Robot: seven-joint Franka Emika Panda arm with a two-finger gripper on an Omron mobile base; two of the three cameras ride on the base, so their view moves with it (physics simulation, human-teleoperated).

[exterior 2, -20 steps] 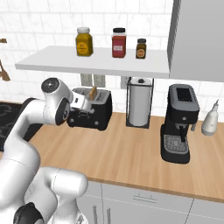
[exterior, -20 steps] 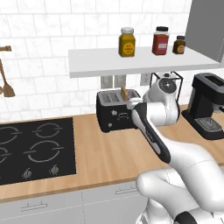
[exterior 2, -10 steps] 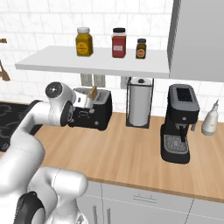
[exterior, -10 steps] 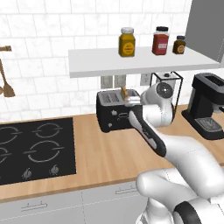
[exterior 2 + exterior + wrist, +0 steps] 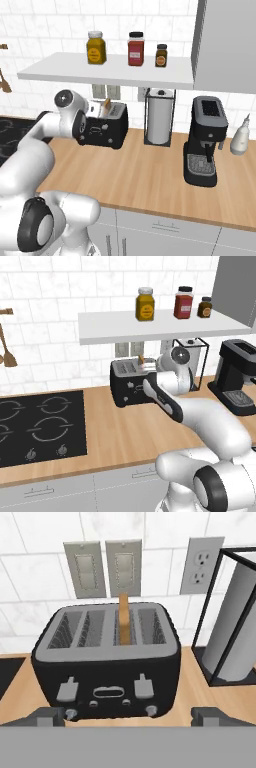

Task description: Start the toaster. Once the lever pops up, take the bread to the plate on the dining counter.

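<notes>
The wood counter (image 5: pixel 197 662) runs under and beyond the hand, with the black hob (image 5: pixel 37 423) well off to the hand's left. Straight ahead of the gripper (image 5: pixel 129 716) stands the toaster (image 5: pixel 107 662) — black, boxy, grey-topped, its front with two pale levers and small knobs turned toward the hand. Both levers sit at about the same height on that front. To the right of the hand, just beside the toaster, a black wire frame holds an upright paper towel roll (image 5: pixel 235 632); farther right along the counter stands the coffee machine (image 5: pixel 205 142).

Above it all a white shelf (image 5: pixel 107 70) carries three jars. On the tiled wall behind the toaster are two grey switch plates and a white outlet (image 5: pixel 201 566).

The bread (image 5: pixel 124 619) stands on edge in one of the toaster's right-hand slots — a thin tan slice sticking up well above the top, directly in front of the hand and a little beyond it.

The two dark fingertips (image 5: pixel 50 717) are spread wide apart, one at each lower corner of the toaster's front, with nothing between them.
</notes>
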